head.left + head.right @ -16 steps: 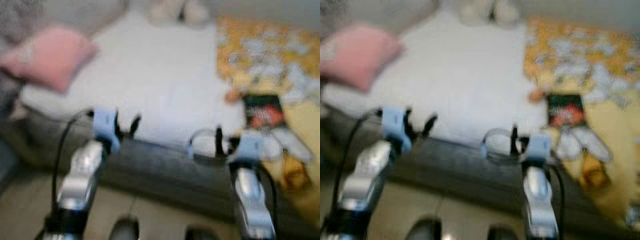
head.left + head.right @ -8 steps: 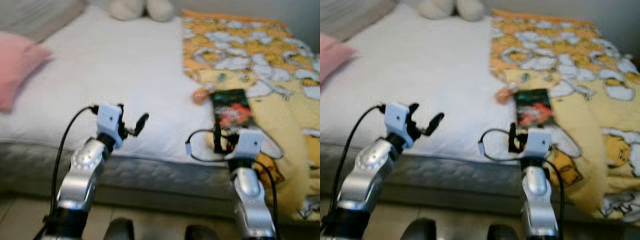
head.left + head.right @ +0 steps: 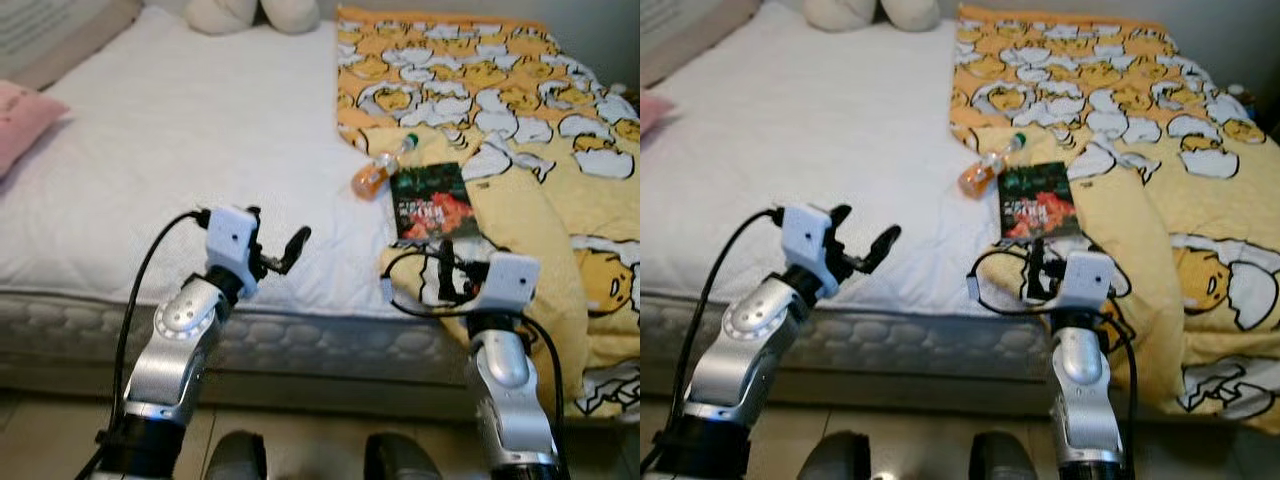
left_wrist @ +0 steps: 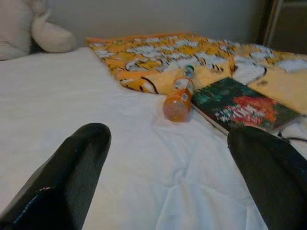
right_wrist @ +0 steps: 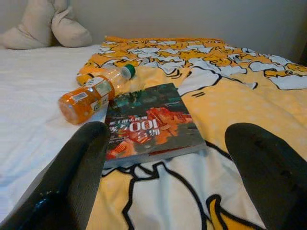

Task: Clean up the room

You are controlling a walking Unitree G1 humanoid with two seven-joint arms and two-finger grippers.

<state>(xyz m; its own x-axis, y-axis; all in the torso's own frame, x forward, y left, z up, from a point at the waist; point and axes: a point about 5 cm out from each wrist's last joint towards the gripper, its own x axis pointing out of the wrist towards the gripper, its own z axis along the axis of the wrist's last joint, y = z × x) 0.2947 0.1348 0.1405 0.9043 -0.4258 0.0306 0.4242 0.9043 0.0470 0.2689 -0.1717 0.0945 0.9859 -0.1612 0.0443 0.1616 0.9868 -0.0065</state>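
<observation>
From the left eye view I have both arms raised at the near edge of the bed (image 3: 190, 130): the left gripper (image 3: 278, 252) hovers over the white sheet, its fingers spread and holding nothing, and the right gripper (image 3: 447, 280) sits just short of the book (image 3: 430, 203), which lies on the yellow blanket (image 3: 530, 120) with the orange bottle (image 3: 378, 172) lying on its side just to its left. A pink pillow (image 3: 22, 112) rests at the far left and a plush toy (image 3: 250, 14) at the far end. In the left wrist view the fingertips (image 4: 76, 163) stand wide apart, bottle and book ahead to the right. In the right wrist view the fingers (image 5: 81, 163) are likewise spread and empty, with the book dead ahead between them. I judge the book stiff, flat and fairly light, best pinched across its near edge; the bottle looks smooth, apt to roll, so I'd grip it around the middle.
</observation>
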